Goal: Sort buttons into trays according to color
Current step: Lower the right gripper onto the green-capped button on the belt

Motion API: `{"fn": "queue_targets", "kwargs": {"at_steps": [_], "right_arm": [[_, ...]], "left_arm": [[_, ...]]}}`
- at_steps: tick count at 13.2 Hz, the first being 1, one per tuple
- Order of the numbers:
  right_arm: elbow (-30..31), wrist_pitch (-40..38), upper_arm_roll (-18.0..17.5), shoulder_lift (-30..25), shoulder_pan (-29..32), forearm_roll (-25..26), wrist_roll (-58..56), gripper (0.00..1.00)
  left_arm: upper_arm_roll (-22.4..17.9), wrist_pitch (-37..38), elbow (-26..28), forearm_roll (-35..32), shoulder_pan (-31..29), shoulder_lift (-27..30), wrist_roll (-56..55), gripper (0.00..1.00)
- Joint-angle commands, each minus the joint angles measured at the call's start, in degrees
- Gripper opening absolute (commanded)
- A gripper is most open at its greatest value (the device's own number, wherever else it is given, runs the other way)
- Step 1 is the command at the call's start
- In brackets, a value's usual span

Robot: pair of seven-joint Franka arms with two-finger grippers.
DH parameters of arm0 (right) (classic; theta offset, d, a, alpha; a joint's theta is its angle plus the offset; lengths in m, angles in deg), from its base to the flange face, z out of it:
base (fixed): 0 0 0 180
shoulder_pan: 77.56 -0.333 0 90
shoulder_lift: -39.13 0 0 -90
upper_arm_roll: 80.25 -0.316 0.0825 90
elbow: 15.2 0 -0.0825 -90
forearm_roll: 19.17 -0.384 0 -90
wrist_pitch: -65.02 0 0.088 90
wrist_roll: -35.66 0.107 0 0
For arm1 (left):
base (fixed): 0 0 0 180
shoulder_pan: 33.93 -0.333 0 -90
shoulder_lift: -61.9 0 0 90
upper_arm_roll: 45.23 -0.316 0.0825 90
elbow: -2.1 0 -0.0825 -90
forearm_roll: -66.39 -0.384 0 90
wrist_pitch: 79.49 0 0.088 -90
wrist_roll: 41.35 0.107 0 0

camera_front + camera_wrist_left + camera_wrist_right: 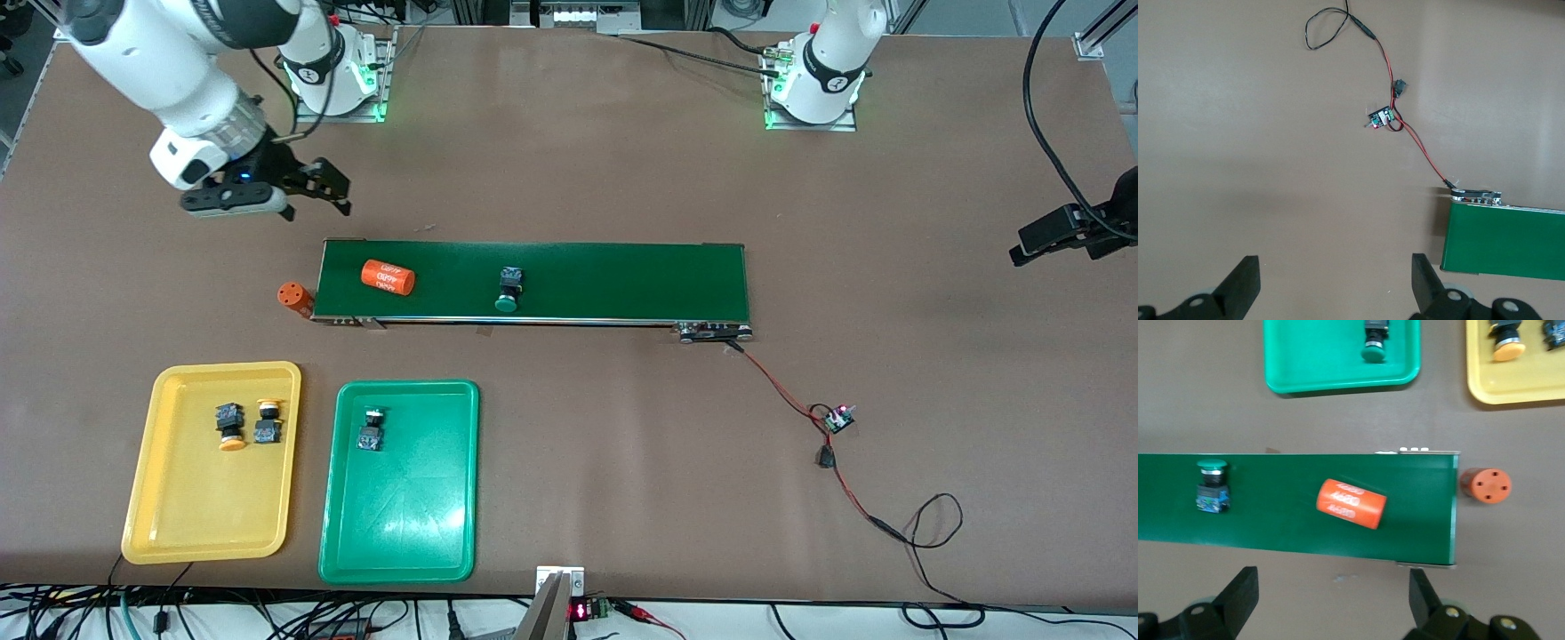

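Note:
One green button (508,290) (1211,487) lies on its side on the conveyor belt (622,280). A second green button (371,429) rests in the green tray (400,533). Two yellow buttons (230,427) (267,420) lie in the yellow tray (178,524) beside it. My right gripper (316,209) (1331,580) hovers open and empty over bare table by the belt's end toward the right arm. My left gripper (1031,249) (1335,267) waits open and empty above bare table past the belt's other end.
An orange cylinder (388,277) lies on the belt near the right arm's end. Another orange cylinder (295,298) stands on the table just off that end. A red-and-black wire with a small board (838,419) runs from the belt's motor end toward the front edge.

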Motion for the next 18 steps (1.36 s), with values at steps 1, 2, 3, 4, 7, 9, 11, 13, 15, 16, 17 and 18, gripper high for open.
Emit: {"fn": "queue_targets", "kwargs": {"at_steps": [1, 2, 3, 4, 7, 9, 11, 13, 15, 16, 17, 18], "right_arm": [[2.3, 5.9, -6.2, -0.6, 0.5, -1.1, 7.3, 1.0], [2.6, 7.8, -7.8, 0.0, 0.6, -1.1, 7.7, 1.0], [2.7, 9.3, -9.1, 1.2, 0.6, -1.1, 9.4, 1.0], [2.7, 10.6, -10.1, 2.0, 0.6, -1.1, 11.0, 1.0], [2.7, 15.3, -11.9, 5.6, 0.6, -1.0, 12.1, 1.0], [2.7, 18.6, -12.3, 8.3, 0.6, -1.0, 12.1, 1.0], [2.7, 21.0, -12.3, 10.7, 0.2, -1.0, 12.1, 1.0], [2.7, 21.9, -12.3, 12.2, 0.0, -1.0, 12.7, 1.0], [2.5, 22.8, -12.3, 13.9, -0.1, -0.8, 14.8, 1.0], [2.5, 23.5, -12.3, 14.9, -0.1, -0.7, 14.8, 1.0], [2.3, 23.7, -12.3, 15.9, -0.1, 0.2, 14.2, 1.0], [2.2, 23.7, -12.2, 16.6, 0.0, 2.6, 14.1, 1.0]], "left_arm": [[0.0, -0.2, 0.4, -1.0, 0.0, 0.4, 0.2, 1.0], [0.2, -0.2, 0.4, -1.0, 0.0, 0.4, 0.2, 1.0], [0.2, -0.3, 0.4, -1.0, 0.0, 0.4, 0.2, 1.0], [0.2, -0.2, 0.4, -1.0, 0.0, 0.4, 0.2, 1.0], [0.1, -0.2, 0.3, -0.9, 0.0, 0.3, 0.2, 1.0], [0.1, -0.4, 0.3, -0.9, 0.0, 0.3, 0.2, 1.0], [0.3, -0.4, 0.1, -0.7, 0.0, 0.4, 0.2, 1.0], [0.7, -0.6, -0.1, -0.2, 0.1, 0.7, -0.3, 1.0], [0.9, -1.0, -0.1, -0.2, 0.2, 0.9, -0.2, 1.0], [0.9, -1.0, -0.1, -0.3, 0.2, 0.9, 0.1, 1.0], [0.9, -1.0, -0.1, -0.3, 0.2, 1.0, 0.2, 1.0], [0.9, -1.0, -0.1, -0.3, 0.2, 1.0, 0.2, 1.0]]}}
